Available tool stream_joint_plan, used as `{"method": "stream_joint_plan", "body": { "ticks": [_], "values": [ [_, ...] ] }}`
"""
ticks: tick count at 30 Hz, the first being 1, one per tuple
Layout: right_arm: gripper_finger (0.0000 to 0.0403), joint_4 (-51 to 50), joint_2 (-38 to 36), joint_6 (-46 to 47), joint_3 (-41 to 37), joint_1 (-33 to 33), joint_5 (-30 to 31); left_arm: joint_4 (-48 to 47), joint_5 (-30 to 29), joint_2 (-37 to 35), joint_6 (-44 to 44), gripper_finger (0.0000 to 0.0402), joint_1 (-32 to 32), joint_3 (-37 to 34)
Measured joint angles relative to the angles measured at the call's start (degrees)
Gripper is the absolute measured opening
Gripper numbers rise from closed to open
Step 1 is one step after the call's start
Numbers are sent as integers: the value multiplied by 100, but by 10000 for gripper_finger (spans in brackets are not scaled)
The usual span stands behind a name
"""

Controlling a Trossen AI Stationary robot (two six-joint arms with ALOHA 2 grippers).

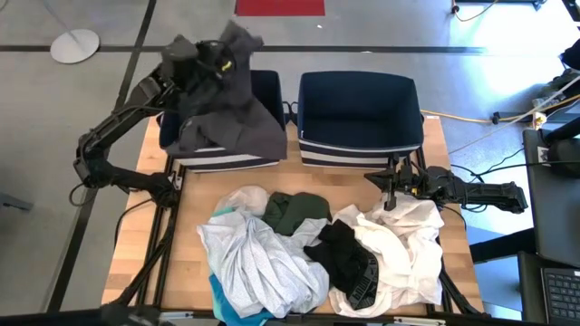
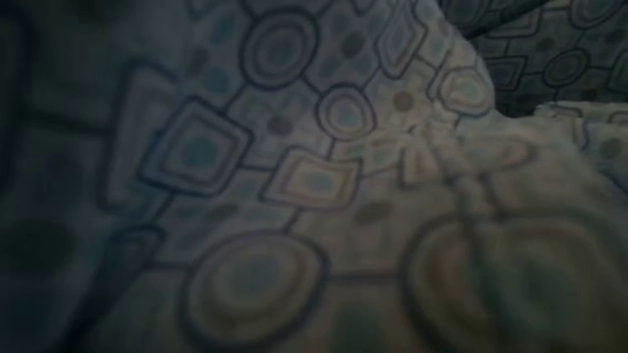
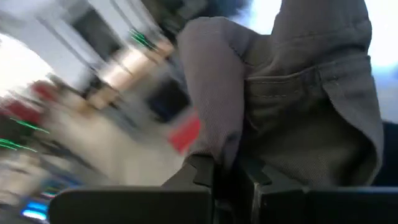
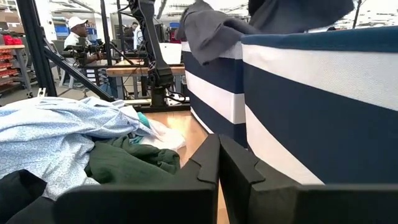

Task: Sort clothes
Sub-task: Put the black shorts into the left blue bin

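Where pressed-together left fingers (image 3: pixel 227 171) pinch it, dark grey garment (image 1: pixel 222 104), crumpled, pocket-seamed, over left bin (image 1: pixel 267 91).

**Free room and obstacles, sorting table**

- Left bin (image 1: pixel 263 95): opening mostly covered by the dark grey garment (image 1: pixel 222 109), which drapes over its front rim and hangs from the left gripper (image 1: pixel 213 56) above; little access from above.
- Right bin (image 1: pixel 360 113): opening uncovered, free from above.
- Gap between the bins: narrow.
- Front half of the table (image 1: pixel 453 249): heaped with clothes — white patterned garment (image 1: pixel 258 258), dark green garment (image 1: pixel 294 210), black garment (image 1: pixel 344 258), white garment (image 1: pixel 408 244).
- Right gripper (image 1: pixel 391 186): just before the right bin, at the pile's edge.
- Bare wood: left strip beside the pile.
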Motion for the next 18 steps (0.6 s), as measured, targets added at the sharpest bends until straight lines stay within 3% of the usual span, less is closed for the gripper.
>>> {"method": "stream_joint_plan", "body": {
  "ticks": [7, 11, 18],
  "values": [
    [12, 0, 0, 0, 0, 0, 0, -2042, 1991, 63, -1559, 13, -42, 0],
    [12, 20, 0, -2, 0, 0, 0, -2588, 2068, 176, -1845, 13, -59, -170],
    [12, 85, 0, -3, 0, 0, 0, -2553, 2063, 428, -2010, 22, -38, -696]
  ]
}}
